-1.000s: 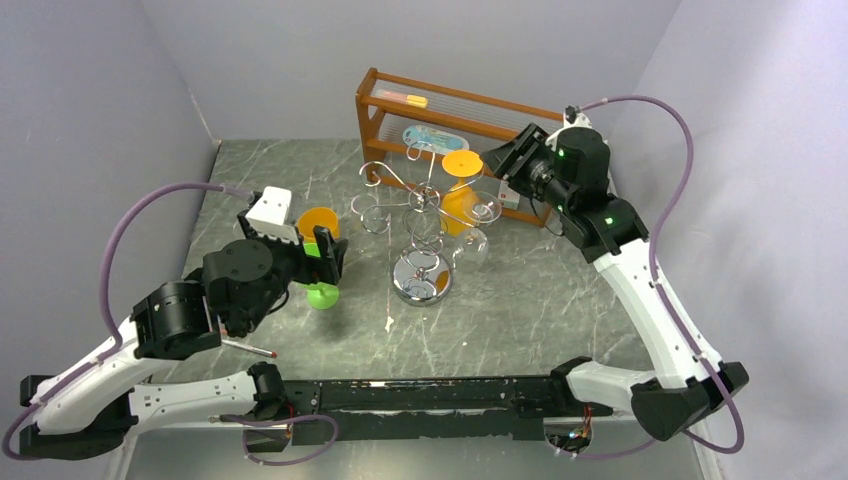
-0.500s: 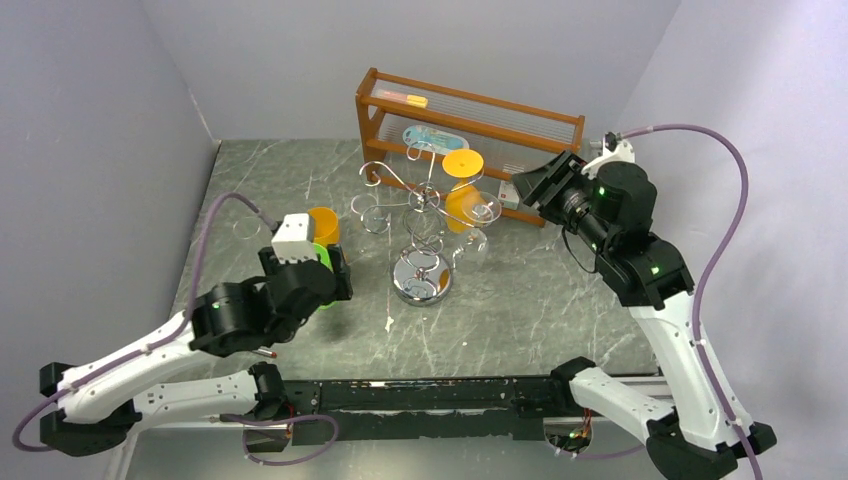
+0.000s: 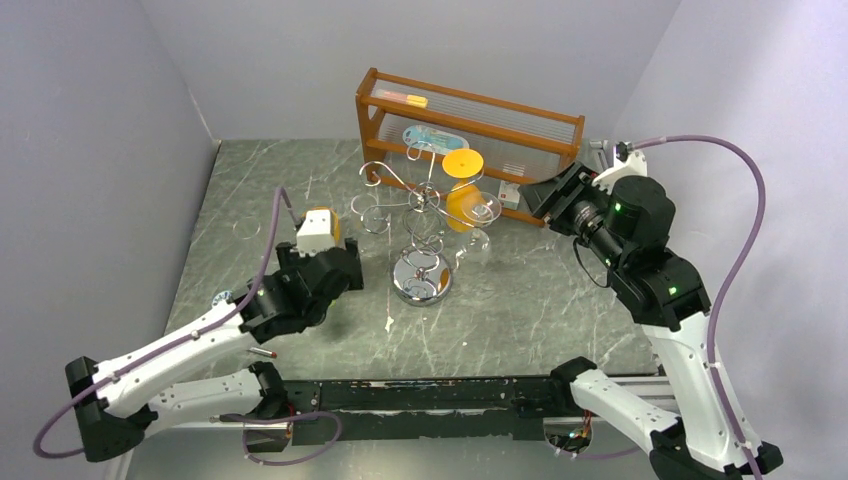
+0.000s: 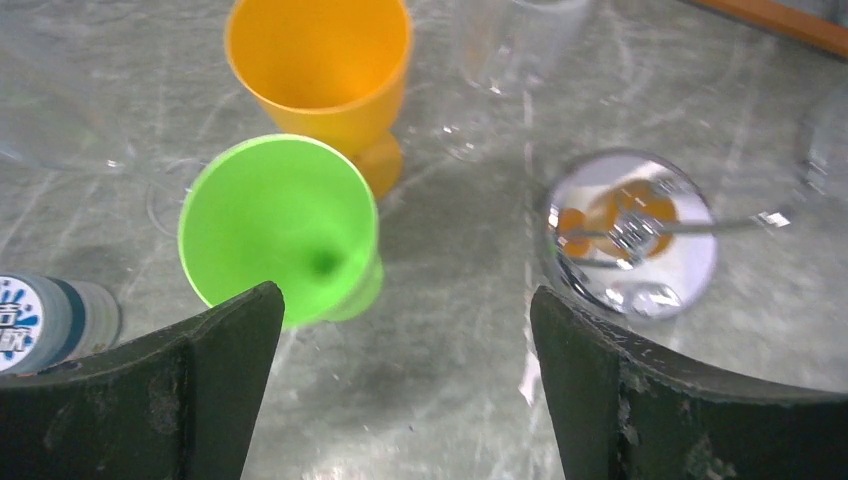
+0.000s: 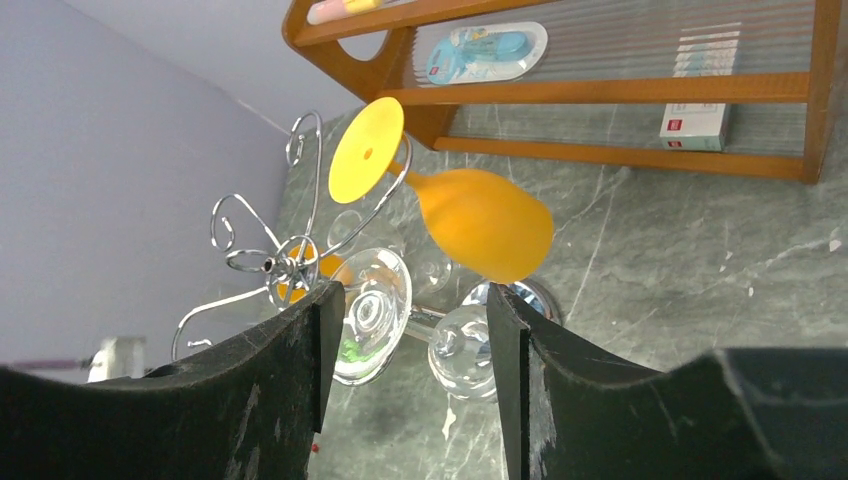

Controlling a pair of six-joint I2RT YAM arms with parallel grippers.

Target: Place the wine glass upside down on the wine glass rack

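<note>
The chrome wine glass rack [image 3: 418,205] stands mid-table on its round base [image 4: 630,235]. An orange wine glass [image 5: 470,215] and a clear wine glass [image 5: 420,325] hang upside down from its right arms. My right gripper [image 5: 412,300] is open and empty, well back from them near the shelf; in the top view that gripper [image 3: 545,195] is right of the rack. A green wine glass [image 4: 280,230] and another orange one [image 4: 325,70] stand upright left of the base. My left gripper [image 4: 405,295] hovers open above the table beside the green glass, holding nothing.
A brown wooden shelf [image 3: 470,115] with small items runs along the back. More clear glasses [image 4: 515,40] stand near the orange one. A round printed lid [image 4: 40,320] lies by the left finger. A red-tipped stick [image 3: 262,352] lies near the front.
My right arm has drawn back to the right, away from the rack. My left arm has swung forward and right, its wrist now covering the green glass in the top view.
</note>
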